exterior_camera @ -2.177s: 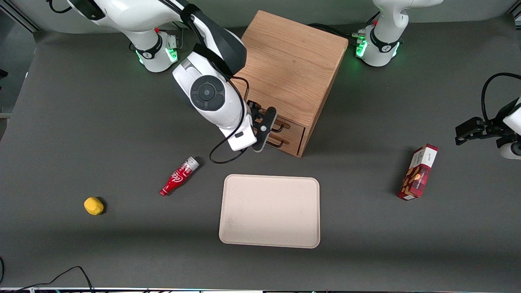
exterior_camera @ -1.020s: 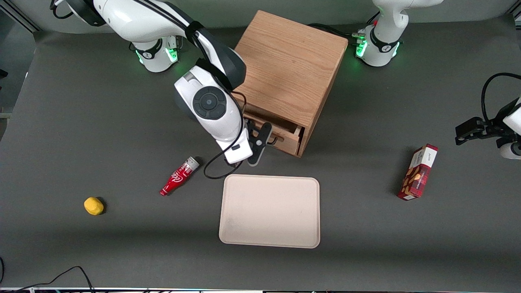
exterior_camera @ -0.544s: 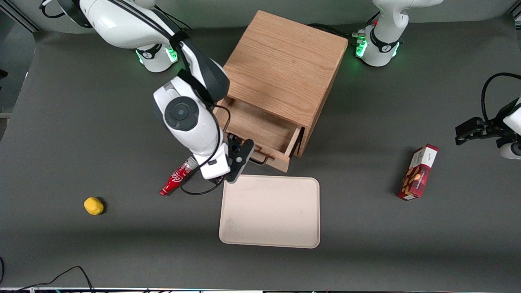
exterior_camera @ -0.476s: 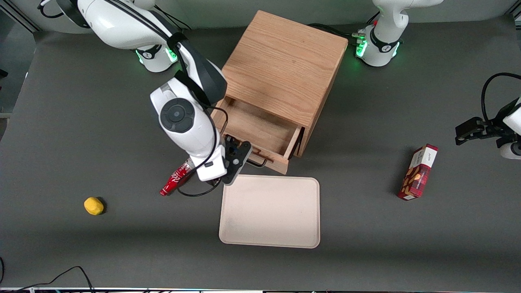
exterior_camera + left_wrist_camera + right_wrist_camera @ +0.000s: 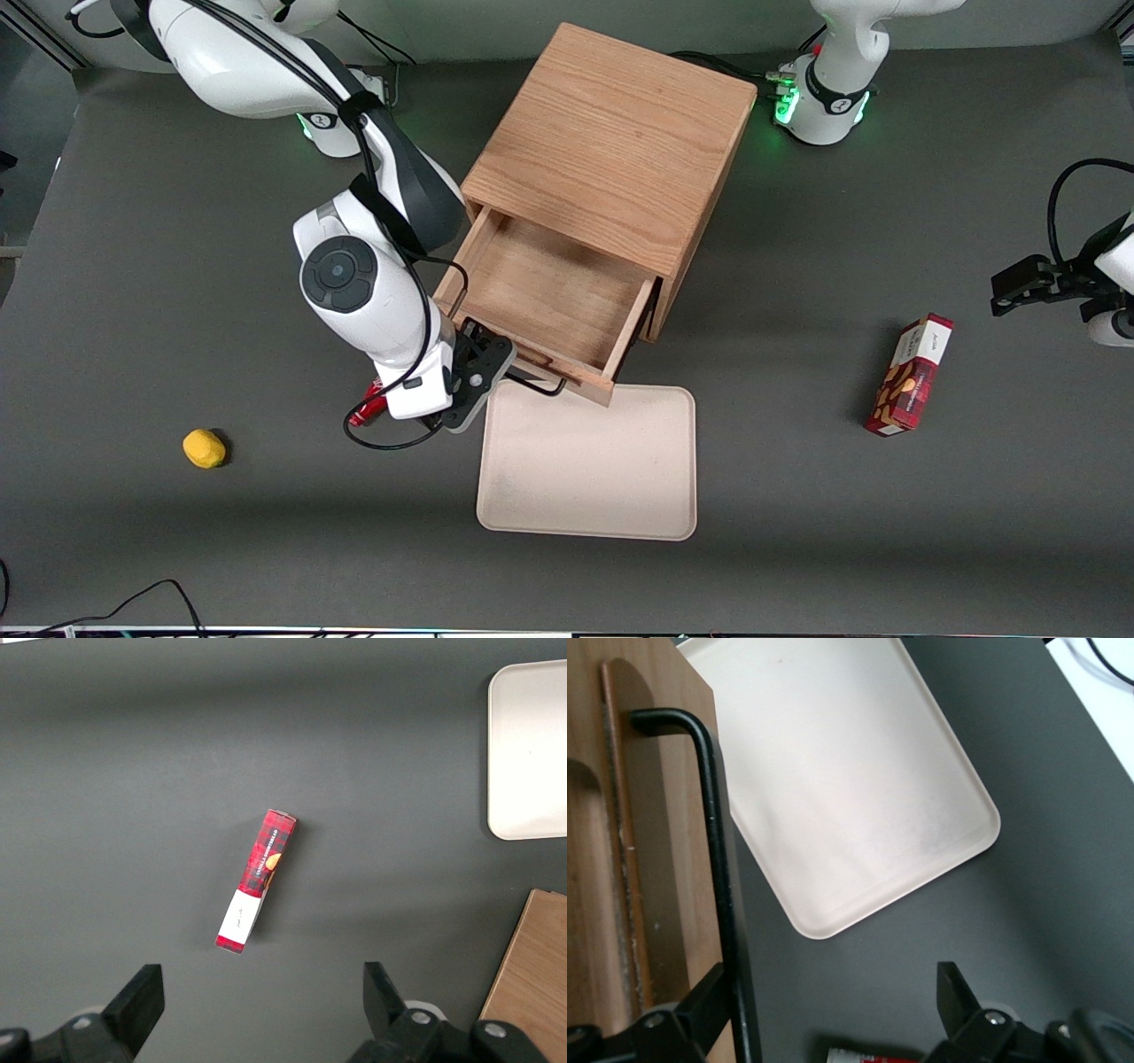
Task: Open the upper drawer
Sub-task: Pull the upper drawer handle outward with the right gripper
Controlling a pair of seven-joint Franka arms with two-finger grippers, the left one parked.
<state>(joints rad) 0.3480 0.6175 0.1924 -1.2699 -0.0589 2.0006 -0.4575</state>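
Observation:
The upper drawer stands pulled far out of the wooden cabinet, its shallow tray body bare inside. Its thin black wire handle is on the front nearest the camera. My right gripper is at the handle's end toward the working arm. In the right wrist view the gripper is open wide, and the handle runs along the drawer front just inside one finger. The lower drawer is hidden under the upper one.
A beige tray lies just in front of the drawer, whose front overhangs its edge; it also shows in the right wrist view. A red bottle lies partly under my wrist. A yellow lump and a red box lie farther off.
The upper drawer went from shut to pulled far out toward the camera. My gripper moved with its handle toward the tray and now covers most of the red bottle.

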